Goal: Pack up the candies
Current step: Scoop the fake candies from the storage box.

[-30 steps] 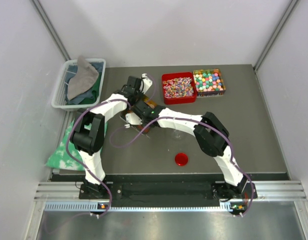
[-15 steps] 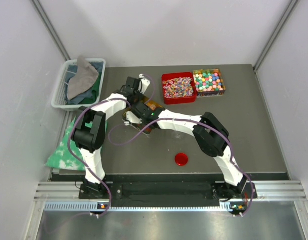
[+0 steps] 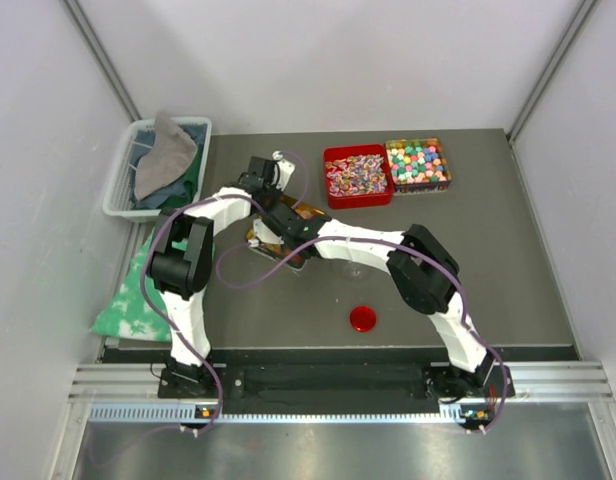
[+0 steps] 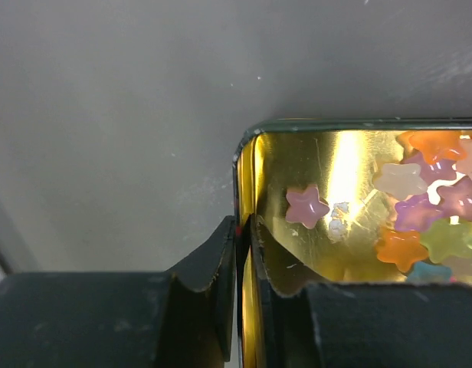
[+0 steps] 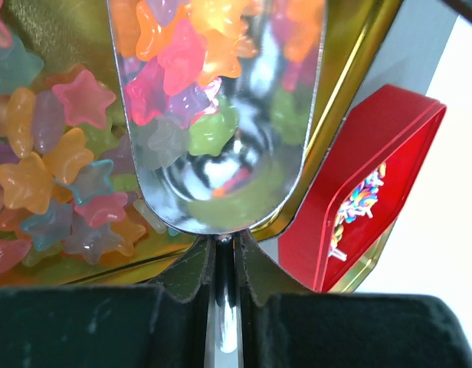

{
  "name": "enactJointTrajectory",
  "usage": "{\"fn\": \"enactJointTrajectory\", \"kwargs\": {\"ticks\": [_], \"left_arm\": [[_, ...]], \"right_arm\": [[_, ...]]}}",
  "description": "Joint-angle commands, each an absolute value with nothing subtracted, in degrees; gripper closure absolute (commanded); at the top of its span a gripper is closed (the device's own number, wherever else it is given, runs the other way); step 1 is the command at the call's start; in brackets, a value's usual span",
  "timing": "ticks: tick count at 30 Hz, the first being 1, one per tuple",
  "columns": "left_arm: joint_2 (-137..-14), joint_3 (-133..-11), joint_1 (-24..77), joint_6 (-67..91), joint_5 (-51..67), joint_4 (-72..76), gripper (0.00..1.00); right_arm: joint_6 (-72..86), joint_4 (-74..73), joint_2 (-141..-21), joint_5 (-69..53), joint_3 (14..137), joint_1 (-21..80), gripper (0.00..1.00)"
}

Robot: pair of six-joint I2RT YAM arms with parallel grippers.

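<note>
Candies [image 5: 83,96], judged light, slick gummy stars best scooped rather than pinched, lie in the tin [image 4: 244,149] on the tabletop [image 4: 129,84] and in the scoop [image 5: 221,192], whose handle the right claw [image 5: 226,251] clamps; left claw [image 4: 241,238] straddles the tin wall, grip not determinable.

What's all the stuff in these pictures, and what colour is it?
Table: one, grey, under everything.
Gold tin: one, gold, mid-table under the arms.
Scoop: one, silver, over the gold tin.
Star sweets: many, mixed colours, in gold tin and scoop.
Red tin: one, red, table's far side.
Tiny sweets: many, mixed colours, in red tin.
Ball sweets: many, pastel, in the end tin beside it.
Lid: one, red, table's near side.
Basket: one, white, far left, holding cloths.
Green cloth: one, green-white, left of table.
Left pincer: one, black, astride the gold tin's wall.
Right pincer: one, black, shut on the scoop's handle.
</note>
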State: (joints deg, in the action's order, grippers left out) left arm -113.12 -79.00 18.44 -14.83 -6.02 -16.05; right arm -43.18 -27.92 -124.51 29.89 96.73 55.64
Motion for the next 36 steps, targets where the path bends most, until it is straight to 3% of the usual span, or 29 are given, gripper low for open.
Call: {"fn": "enactJointTrajectory", "kwargs": {"ticks": [1,3,5,9,14,19,21,22,36], "left_arm": [[-114.7,-80.6,16.6,-14.3,-6.7,-13.5,0.82],[-115.5,-80.9,15.9,-14.2,-6.4,-13.6,0.8],[-115.9,-81.4,15.0,-13.4,-6.1,-13.6,0.7],[-116.5,-82.8,13.2,-12.0,-3.6,-13.7,0.63],[-116.0,-86.3,12.5,-11.2,-2.4,-14.7,0.29],[-114.6,-89.9,12.2,-9.6,-0.3,-15.8,0.1],[-113.8,-90.7,12.0,-9.0,1.6,-16.3,0.08],[-113.5,-91.5,12.0,-8.2,1.9,-16.4,0.01],[-105.0,-94.1,7.3,-0.4,6.5,-19.0,0.01]], "right_arm": [[-43.3,-26.1,-120.3,31.9,96.3,55.5,1.0],[-43.9,-26.2,-120.0,31.9,96.3,55.5,1.0],[-44.7,-26.5,-119.4,31.4,96.0,55.6,1.0],[-44.9,-26.4,-117.1,30.9,95.1,55.5,1.0],[-44.5,-27.0,-116.4,30.8,94.7,55.5,1.0],[-43.4,-27.0,-116.2,30.1,94.1,55.6,1.0],[-43.2,-27.1,-115.7,30.0,93.8,55.6,1.0],[-42.6,-27.2,-115.7,29.8,93.7,55.5,1.0],[-35.8,-26.7,-111.5,27.1,94.0,55.0,1.0]]}}
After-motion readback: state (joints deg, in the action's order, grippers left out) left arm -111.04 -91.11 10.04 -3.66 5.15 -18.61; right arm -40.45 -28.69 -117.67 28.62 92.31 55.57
